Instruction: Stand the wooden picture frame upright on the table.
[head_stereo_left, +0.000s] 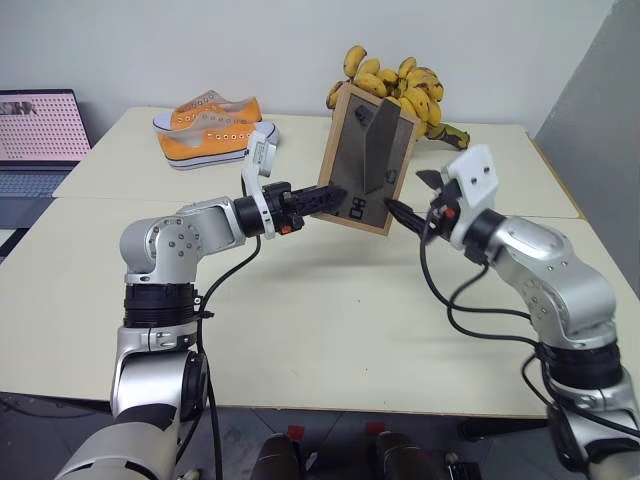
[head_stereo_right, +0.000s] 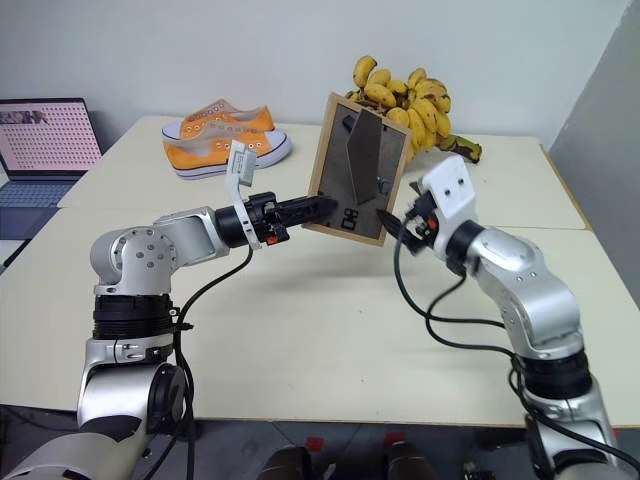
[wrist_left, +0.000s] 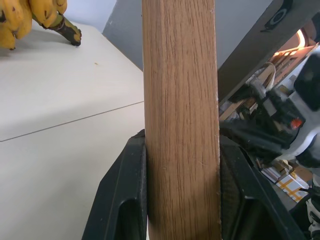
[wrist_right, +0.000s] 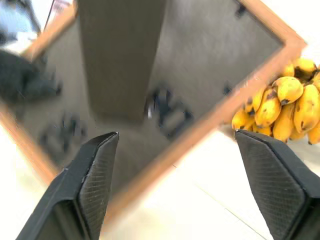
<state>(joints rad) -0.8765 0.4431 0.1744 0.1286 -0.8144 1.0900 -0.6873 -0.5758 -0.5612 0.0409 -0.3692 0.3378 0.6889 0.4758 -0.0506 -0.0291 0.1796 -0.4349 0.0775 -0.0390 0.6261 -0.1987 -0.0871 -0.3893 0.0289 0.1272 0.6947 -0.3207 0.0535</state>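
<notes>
The wooden picture frame (head_stereo_left: 366, 160) hangs tilted in the air above the table (head_stereo_left: 330, 330), its dark back panel and stand flap (head_stereo_left: 378, 145) turned toward me. My left gripper (head_stereo_left: 322, 200) is shut on the frame's lower left edge; in the left wrist view the light-wood edge (wrist_left: 181, 125) sits clamped between both black fingers (wrist_left: 125, 200). My right gripper (head_stereo_left: 408, 195) is open just off the frame's lower right corner. In the right wrist view its fingers (wrist_right: 95, 170) stand wide apart, with the frame's back (wrist_right: 150, 75) just beyond them, untouched.
A bunch of bananas (head_stereo_left: 395, 80) lies on the table behind the frame. A pair of orange and white shoes (head_stereo_left: 215, 125) sits at the back left. A laptop (head_stereo_left: 35, 140) stands open off the table's left end. A seam (head_stereo_left: 560, 218) divides the tabletop.
</notes>
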